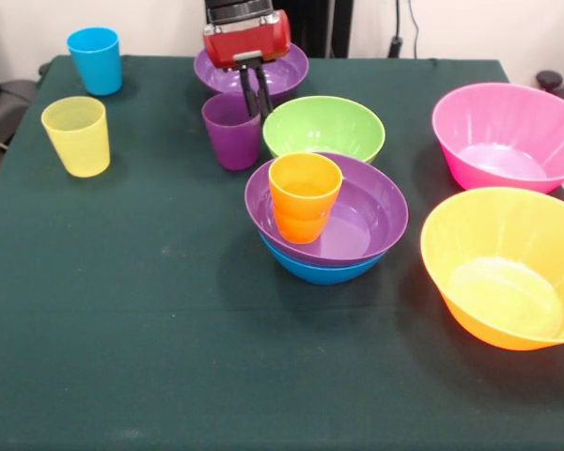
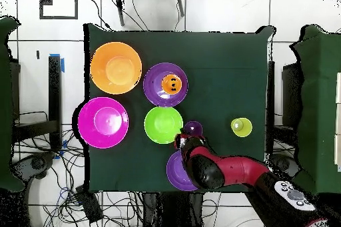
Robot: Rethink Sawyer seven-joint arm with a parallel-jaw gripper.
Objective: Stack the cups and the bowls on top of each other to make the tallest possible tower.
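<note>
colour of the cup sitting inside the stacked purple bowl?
Orange: the small orange plastic cup stands upright in the purple plastic bowl. Front view shows it best.

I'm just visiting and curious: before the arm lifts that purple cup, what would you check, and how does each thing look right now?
1. Gripper at the purple cup: ok, fingers at its rim.
2. Grip closed on the cup: cannot tell.
3. Tower ready: ok, orange cup upright in the stacked bowls.
4. Green bowl close beside the path: not ok.
5. Purple cup upright: ok.
</note>
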